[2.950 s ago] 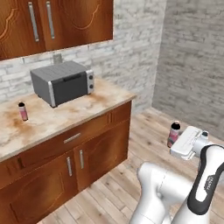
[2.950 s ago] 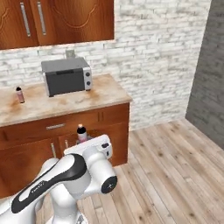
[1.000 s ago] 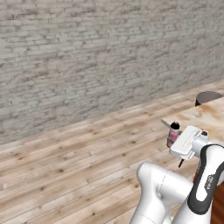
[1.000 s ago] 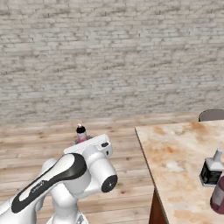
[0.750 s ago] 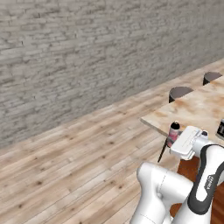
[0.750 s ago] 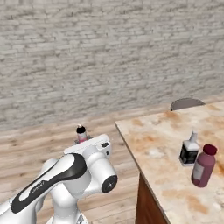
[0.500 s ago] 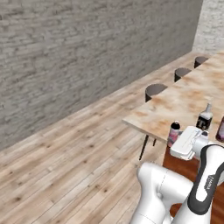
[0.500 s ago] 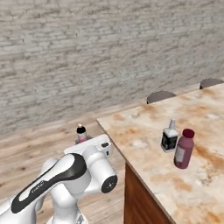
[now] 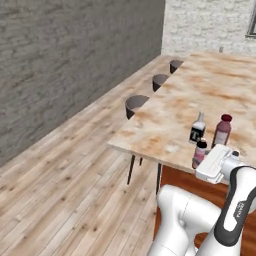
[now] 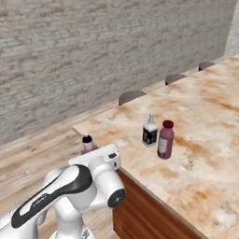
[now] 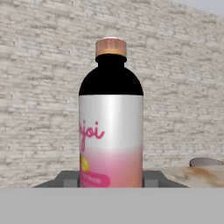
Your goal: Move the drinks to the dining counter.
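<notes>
**Pink bottle held at the worktop's corner**

You cannot see the pincer's (image 11: 111, 179) tips clearly: in the hand view only two grey stubs show either side of the pink bottle (image 11: 111, 118), and the bottle's base is cut off below. In the base views the white hand hides the bottle's lower half, so you see just its small cap, black shoulder and part of its pink-and-white label (image 9: 199, 153) (image 10: 87, 144).

The pincer is clenched on the pink bottle, which stands upright between the fingers, right at the near corner of the worktop (image 9: 165, 117); whether it is over the edge or just off it you cannot tell.

Its label reads something like "joi" in pink script, first letter hidden; the small print below ends in "MONADE".

Farther onto the worktop from the pink bottle stand the black bottle (image 9: 197, 128) with a white "T" and, just beside it, the maroon bottle (image 9: 222, 131). Three stools (image 9: 136, 104) line the worktop's wall side.
</notes>
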